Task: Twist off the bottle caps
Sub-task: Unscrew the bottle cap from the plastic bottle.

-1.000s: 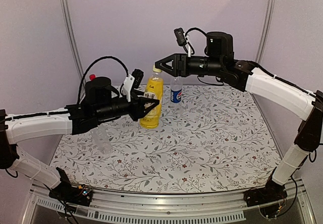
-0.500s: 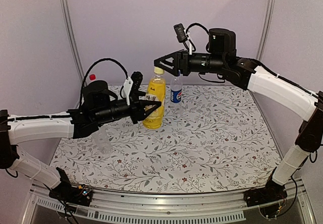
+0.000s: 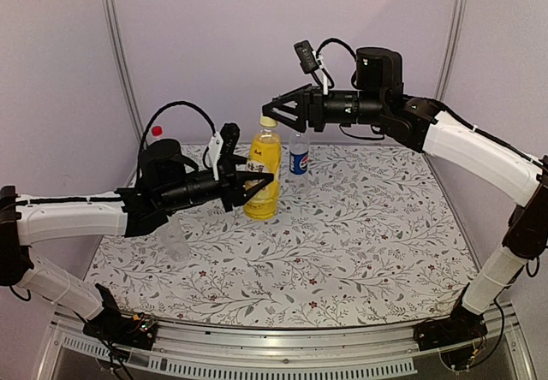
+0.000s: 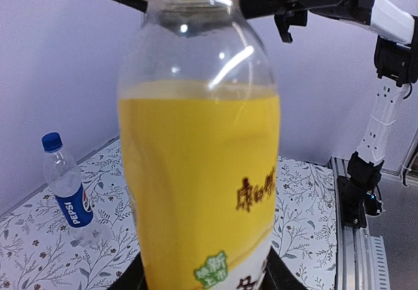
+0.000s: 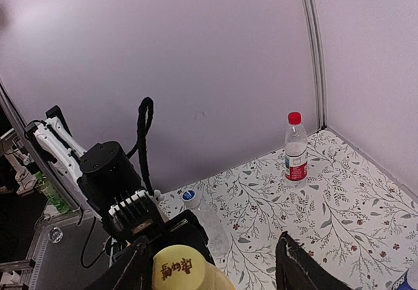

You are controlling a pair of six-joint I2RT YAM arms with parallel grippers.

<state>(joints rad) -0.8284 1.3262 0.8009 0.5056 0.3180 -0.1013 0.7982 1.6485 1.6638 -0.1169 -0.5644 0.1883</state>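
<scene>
While three small plastic bottles stood on the floral table (image 3: pixel 368 252) and a yellow one was held above it, only the yellow bottle (image 3: pixel 262 175) visibly held anything, yellow liquid up to its shoulder. The Pepsi bottle (image 3: pixel 299 153) stood just right of it, the red-capped bottle (image 3: pixel 157 131) far behind to its left, and the plain clear bottle (image 3: pixel 175 239) nearer, also to its left. The left gripper (image 3: pixel 253 181) was clamped on the yellow bottle's lower body, and the right gripper (image 3: pixel 269 113) hovered open just over its yellow cap (image 5: pixel 179 267), fingers (image 5: pixel 294 270) spread wider than the cap.

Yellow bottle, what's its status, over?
Left pincer shut on yellow bottle. Right pincer open over its cap. Cap on. Pepsi bottle nearby, not blocking.
</scene>
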